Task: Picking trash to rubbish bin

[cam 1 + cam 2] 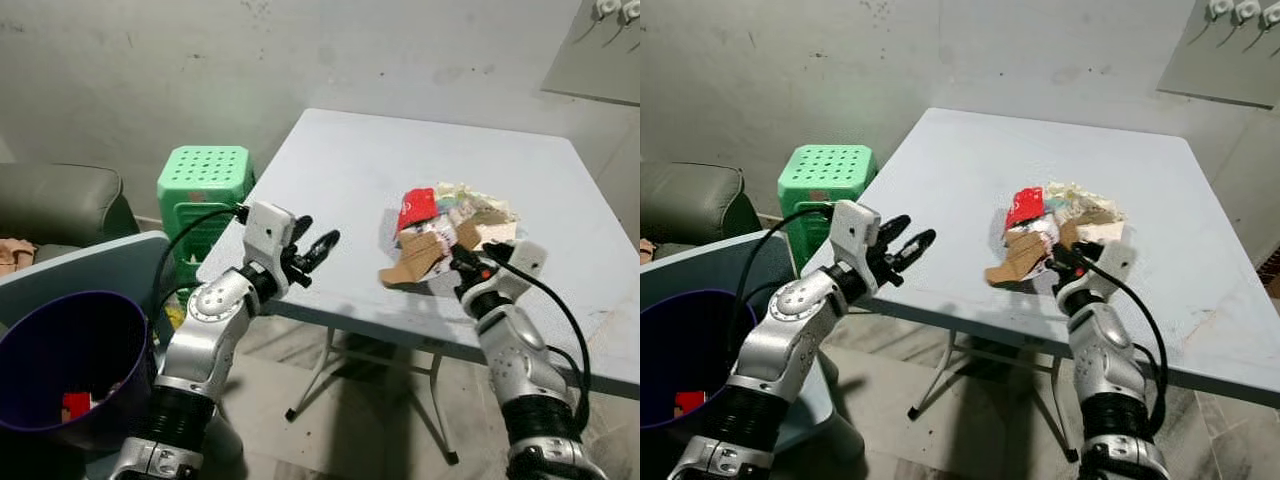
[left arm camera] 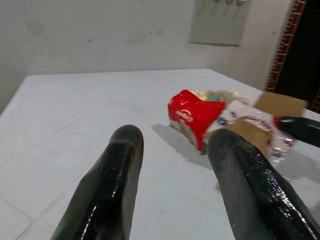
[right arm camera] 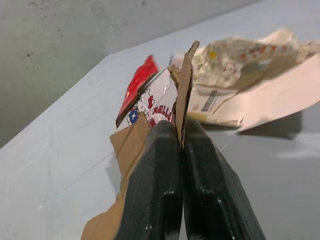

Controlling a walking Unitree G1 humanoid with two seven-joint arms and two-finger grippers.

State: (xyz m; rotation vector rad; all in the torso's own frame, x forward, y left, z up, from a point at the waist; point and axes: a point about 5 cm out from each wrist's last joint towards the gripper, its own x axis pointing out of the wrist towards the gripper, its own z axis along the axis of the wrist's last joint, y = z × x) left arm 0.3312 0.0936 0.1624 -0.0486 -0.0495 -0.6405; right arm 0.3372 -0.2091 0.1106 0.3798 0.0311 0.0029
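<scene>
A torn brown cardboard piece (image 3: 182, 82) is lying in the crumpled trash pile (image 1: 450, 230) on the pale table's (image 1: 340, 170) near side, pinched between the right end effector's (image 3: 181, 145) closed fingers. The left end effector (image 1: 318, 250) is hovering left of it, fingers spread wide. A purple rubbish bin (image 1: 60, 360) is standing near left, beside a green plastic stool (image 1: 203, 185).

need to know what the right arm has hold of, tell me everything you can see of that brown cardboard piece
The cardboard piece is a torn-open, folded carton, brown on one side and printed white with red and blue on the other, with ragged edges. It sits at the near edge of the trash pile on the white table, lying against a red and white wrapper. The right tool is shut on it, its two black fingers pinching one thin edge, which stands upright between them. Another part of it sticks out toward the near edge, tilted up off the table.
</scene>
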